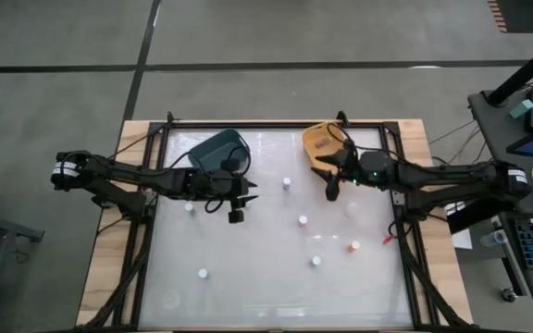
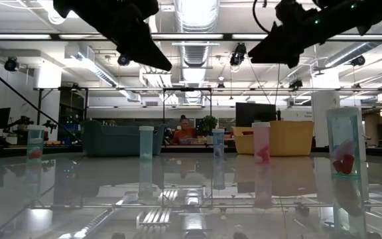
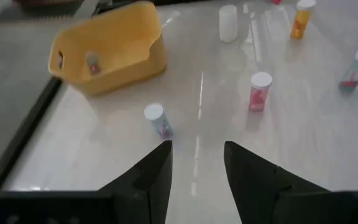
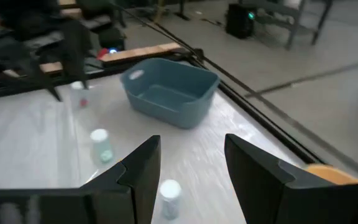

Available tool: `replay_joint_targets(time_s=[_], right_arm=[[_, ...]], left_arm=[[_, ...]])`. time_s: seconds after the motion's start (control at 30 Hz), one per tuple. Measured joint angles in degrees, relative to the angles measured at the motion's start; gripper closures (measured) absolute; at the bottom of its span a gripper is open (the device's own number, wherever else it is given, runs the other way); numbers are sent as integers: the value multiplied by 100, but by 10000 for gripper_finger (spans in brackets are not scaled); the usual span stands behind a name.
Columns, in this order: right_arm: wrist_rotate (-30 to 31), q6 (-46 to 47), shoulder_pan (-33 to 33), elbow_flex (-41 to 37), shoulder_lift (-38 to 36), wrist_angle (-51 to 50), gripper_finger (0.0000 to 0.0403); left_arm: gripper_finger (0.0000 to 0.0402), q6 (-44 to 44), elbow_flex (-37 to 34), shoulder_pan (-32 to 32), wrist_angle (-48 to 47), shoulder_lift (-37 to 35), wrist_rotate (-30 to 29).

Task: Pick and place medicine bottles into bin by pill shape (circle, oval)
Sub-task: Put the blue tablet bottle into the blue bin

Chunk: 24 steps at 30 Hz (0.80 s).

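Yellow bin is sitting beside the right gripper, both arms' jaws hanging parted and empty while bottles are standing scattered below it on the counter, awaiting descent.

Glossy white desk mirrors the ceiling lights, framed in pale bare wood. Matt plastic yellow tub and blue tub. Translucent plastic medicine bottles, smooth white caps.

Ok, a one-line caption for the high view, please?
Both end effectors, left and right, hover open and empty above scattered medicine bottles, near teal tub and yellow tub.
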Motion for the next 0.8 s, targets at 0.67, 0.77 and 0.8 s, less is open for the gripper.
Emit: replay_joint_targets(time_s=[0.67,0.77,0.8], right_arm=[[5,-1145,171,-7,-194,147,232],[5,-1159,171,-29,-198,119,232],[6,-1183,171,-37,-187,91,232]], left_arm=[[203,-788,-111,-48,-1483,99,189],[163,-786,-109,-48,-1384,172,169],[152,-785,-109,-46,-1359,228,163]])
